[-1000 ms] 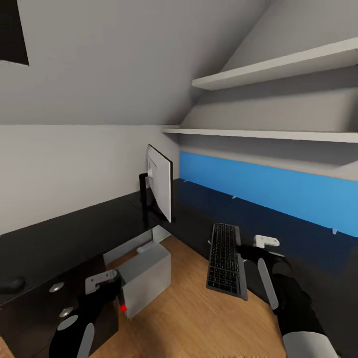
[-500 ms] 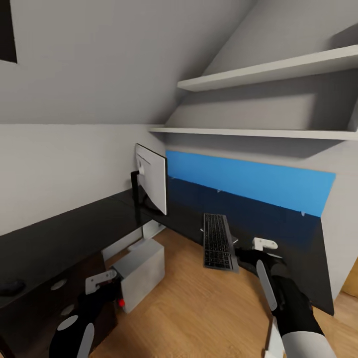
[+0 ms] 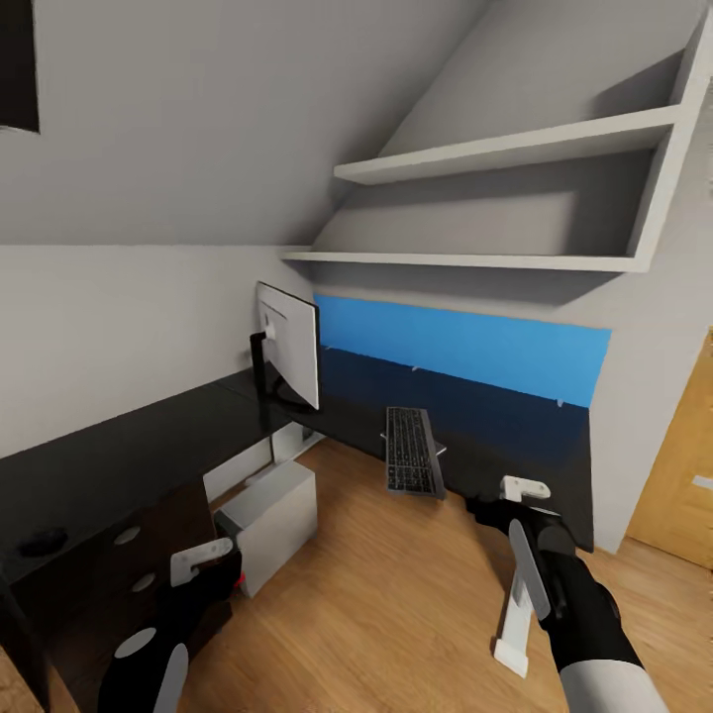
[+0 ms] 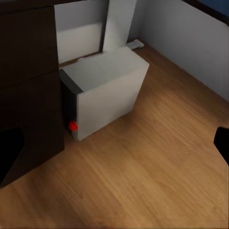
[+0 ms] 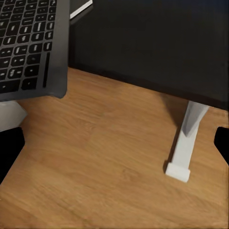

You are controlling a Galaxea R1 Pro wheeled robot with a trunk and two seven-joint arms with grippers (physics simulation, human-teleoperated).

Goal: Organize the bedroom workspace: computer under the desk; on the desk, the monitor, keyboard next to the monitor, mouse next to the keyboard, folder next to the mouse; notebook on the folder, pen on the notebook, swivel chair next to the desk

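Backing off from the bench [image 3: 119, 446]; keyboard [image 3: 411, 463] left overhanging beside monitor [image 3: 289, 344]; both pincer states impossible to tell; folder next, probably.

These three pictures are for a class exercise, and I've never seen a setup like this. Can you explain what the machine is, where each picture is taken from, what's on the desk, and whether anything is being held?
It is a simulated wheeled robot with two arms. The large picture comes from its head camera, looking down over the left tool and right tool. The other two come from cameras on each wrist. On the black desk stand a monitor and a keyboard that overhangs the front edge; a small dark mouse lies at the near left. The grey computer sits on the floor under the desk. Neither tool holds anything; both wrist views show open floor between the fingertips.
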